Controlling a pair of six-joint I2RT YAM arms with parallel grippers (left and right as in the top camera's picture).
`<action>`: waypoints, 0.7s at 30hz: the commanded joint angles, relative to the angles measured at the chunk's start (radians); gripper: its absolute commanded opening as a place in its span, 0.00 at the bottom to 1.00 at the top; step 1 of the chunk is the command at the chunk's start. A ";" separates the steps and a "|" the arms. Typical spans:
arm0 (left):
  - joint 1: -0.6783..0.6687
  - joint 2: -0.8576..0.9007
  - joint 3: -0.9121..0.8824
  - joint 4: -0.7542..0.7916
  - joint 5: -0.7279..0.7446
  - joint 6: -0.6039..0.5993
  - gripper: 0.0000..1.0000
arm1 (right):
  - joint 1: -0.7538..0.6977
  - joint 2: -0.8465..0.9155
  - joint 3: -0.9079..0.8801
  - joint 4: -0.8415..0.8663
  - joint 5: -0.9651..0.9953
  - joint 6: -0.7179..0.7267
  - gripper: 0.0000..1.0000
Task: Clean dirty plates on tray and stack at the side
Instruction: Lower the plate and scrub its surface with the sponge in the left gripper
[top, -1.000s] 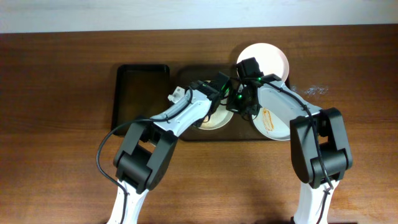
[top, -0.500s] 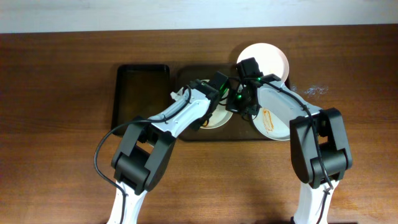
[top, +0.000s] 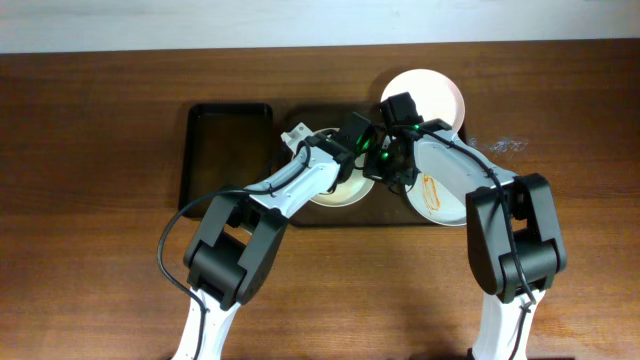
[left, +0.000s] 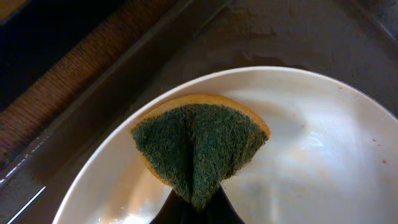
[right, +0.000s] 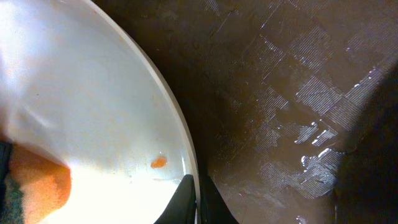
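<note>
**One arm steadies the plate, the other scrubs it**

The desk (top: 100, 150) carries a dark tray (top: 296, 125) at its middle, wet in patches in the right wrist view, with a black bin (top: 228, 150) just beside it on the left. The tray is there to catch the mess, so the washing happens over it.

The plate (left: 323, 155) being cleaned lies on the tray's left half. Another plate with orange marks (top: 440, 195) sits to its right, probably next in line. A bare white plate (top: 435, 90) rests at the tray's far edge (likely the start of the stack).

The right tool (right: 194, 199) is nearly closed, pinching the plate's rim between its fingers, seemingly so that the plate cannot slide under the rubbing. The left tool (left: 198, 208) is clamped on a sponge (left: 199, 146), held by its green scouring side with the orange side pressed to the plate's inner face.

An orange speck (right: 159, 162) sits near the rim, so this plate looks unfinished.
</note>
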 joint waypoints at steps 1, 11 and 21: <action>0.009 0.030 -0.022 -0.112 0.226 0.011 0.00 | -0.002 0.051 -0.014 -0.015 0.047 -0.004 0.04; 0.009 0.030 -0.022 -0.204 0.480 0.048 0.00 | -0.002 0.051 -0.014 -0.014 0.047 -0.004 0.04; 0.023 0.018 -0.009 0.123 -0.002 0.037 0.00 | -0.002 0.051 -0.014 -0.016 0.048 -0.005 0.04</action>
